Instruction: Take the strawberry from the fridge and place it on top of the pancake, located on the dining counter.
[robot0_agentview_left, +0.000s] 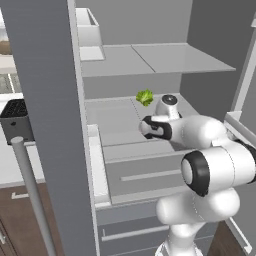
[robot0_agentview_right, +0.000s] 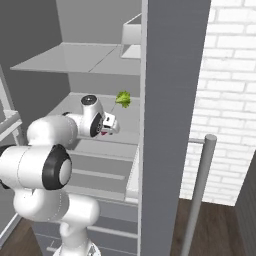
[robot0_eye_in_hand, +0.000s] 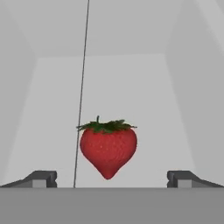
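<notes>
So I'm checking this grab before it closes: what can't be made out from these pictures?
- Strawberry: the left base view hides it behind the arm; the right base view shows just a red speck under the hand.
- Gripper: the hand view's bottom edge cuts off all but the open fingertips.
- Green leafy clump: too small in either base view to say what it is.
- Fridge interior: door panels block part of it in each base view.
</notes>
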